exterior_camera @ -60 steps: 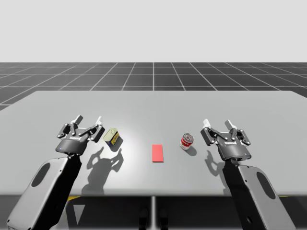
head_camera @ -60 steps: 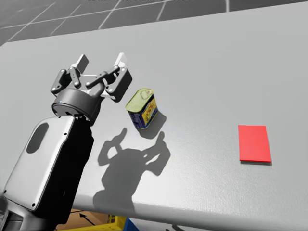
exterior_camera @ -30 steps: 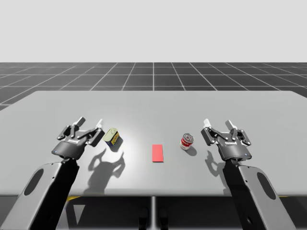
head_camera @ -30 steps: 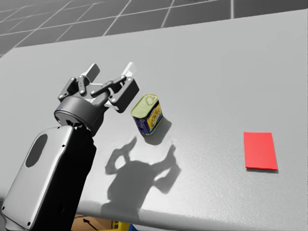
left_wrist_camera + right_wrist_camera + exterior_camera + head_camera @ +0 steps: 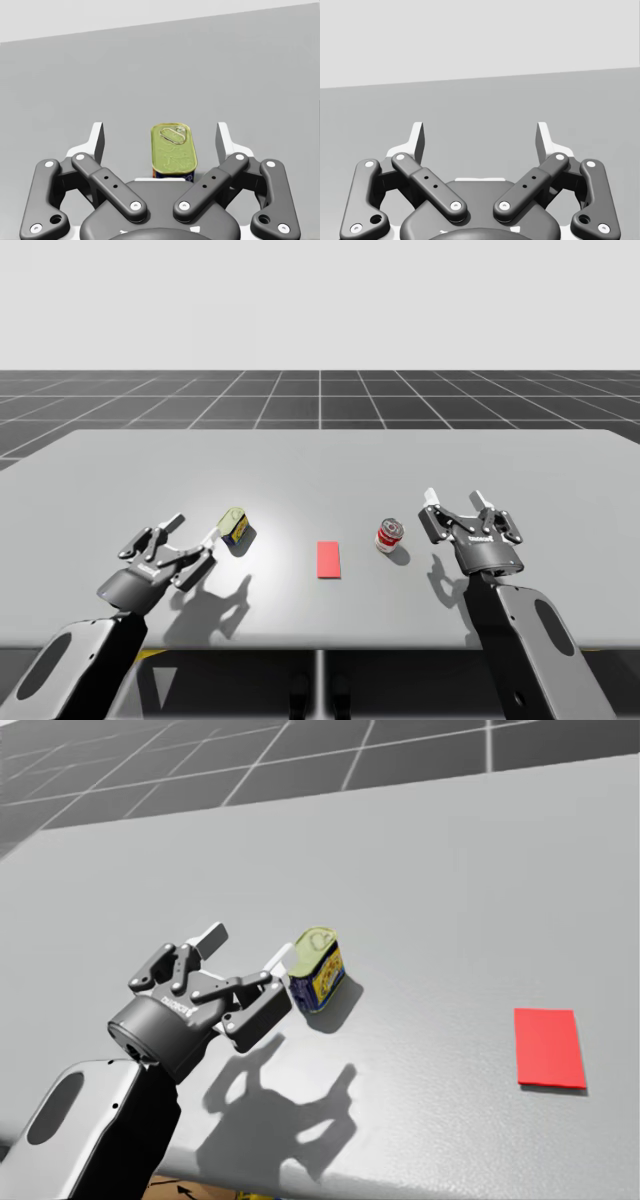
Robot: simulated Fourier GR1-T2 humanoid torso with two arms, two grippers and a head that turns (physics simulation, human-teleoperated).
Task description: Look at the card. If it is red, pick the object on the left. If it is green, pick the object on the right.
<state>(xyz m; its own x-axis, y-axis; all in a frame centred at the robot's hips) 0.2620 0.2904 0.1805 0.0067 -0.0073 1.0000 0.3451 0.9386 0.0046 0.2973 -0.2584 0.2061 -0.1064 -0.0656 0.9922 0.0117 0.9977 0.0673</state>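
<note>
One red card (image 5: 328, 560) lies mid-bench (image 5: 320, 460), and two cans flank it: a rectangular yellow-lidded tin (image 5: 235, 528) to its left, lid sealed, and a round red can (image 5: 389, 536) to its right. My left pincer (image 5: 245, 947) is spread wide; the wrist view lines the tin up between its fingers, clear of both. My right pincer (image 5: 454, 498) is spread near the red can.

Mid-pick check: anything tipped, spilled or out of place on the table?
Nothing stands out. The yellow rectangular can and the red round can both stand upright, and the red card lies flat between them.
</note>
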